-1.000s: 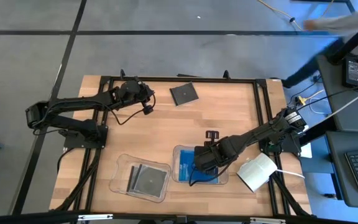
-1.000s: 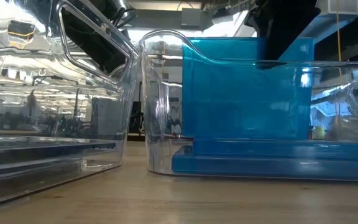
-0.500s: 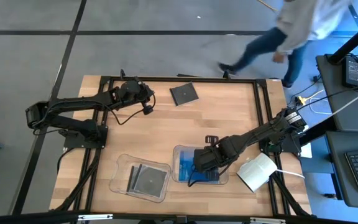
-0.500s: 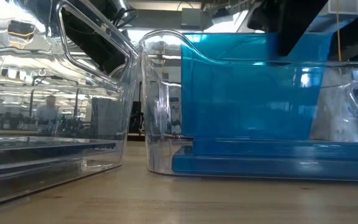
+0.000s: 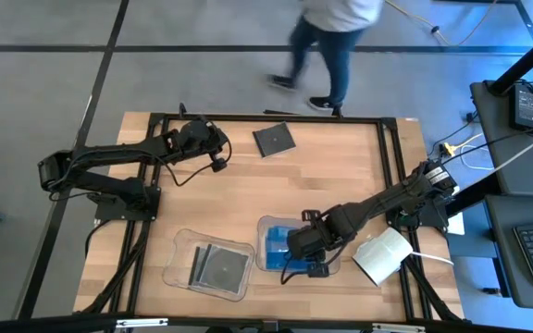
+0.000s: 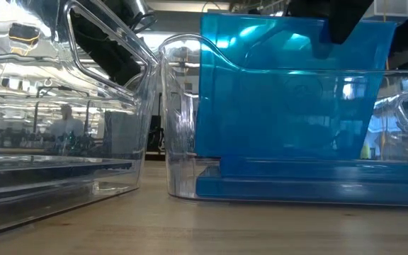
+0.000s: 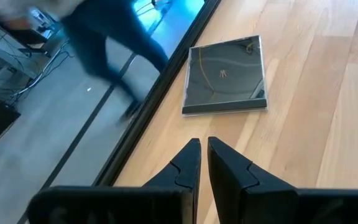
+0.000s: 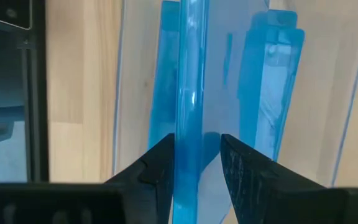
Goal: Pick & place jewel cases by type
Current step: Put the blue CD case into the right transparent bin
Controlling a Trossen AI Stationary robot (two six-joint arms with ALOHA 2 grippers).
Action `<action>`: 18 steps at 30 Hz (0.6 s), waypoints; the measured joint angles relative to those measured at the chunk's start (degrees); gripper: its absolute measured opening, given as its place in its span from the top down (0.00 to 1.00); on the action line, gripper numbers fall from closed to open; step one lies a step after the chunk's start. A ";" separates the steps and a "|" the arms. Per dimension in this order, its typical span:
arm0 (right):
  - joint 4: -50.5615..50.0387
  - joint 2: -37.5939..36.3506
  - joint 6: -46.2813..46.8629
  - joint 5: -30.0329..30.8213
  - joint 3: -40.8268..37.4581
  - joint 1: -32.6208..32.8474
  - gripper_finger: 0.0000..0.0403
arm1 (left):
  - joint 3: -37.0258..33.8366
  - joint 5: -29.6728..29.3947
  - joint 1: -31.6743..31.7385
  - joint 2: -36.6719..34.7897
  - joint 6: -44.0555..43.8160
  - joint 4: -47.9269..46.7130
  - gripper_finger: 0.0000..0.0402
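Blue, rigid plastic dictates my handling: from the clear tray (image 5: 248, 248) holding dark cases (image 5: 213, 265), my left gripper (image 7: 202, 163) sits well away at the far left, pinched together with nothing in it, facing a lone black case (image 5: 273, 139). Just right of that tray, my right gripper (image 8: 197, 158) clamps a blue jewel case (image 6: 289, 85) by its thin edge, upright over the blue-filled tray (image 5: 268, 226). I judge it light, slick and brittle; edge-grips suit it.
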 joint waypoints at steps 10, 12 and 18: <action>-2.86 -0.04 1.24 1.54 -0.19 -0.54 0.68 | 0.00 -0.01 0.00 0.01 -0.02 0.00 0.94; -2.37 -0.04 1.57 1.65 -0.22 -0.52 0.68 | 0.00 0.01 0.00 0.01 0.00 0.00 0.93; -0.73 -0.04 0.28 -2.77 0.83 -0.08 0.68 | 0.00 0.01 0.00 0.01 0.02 0.00 0.93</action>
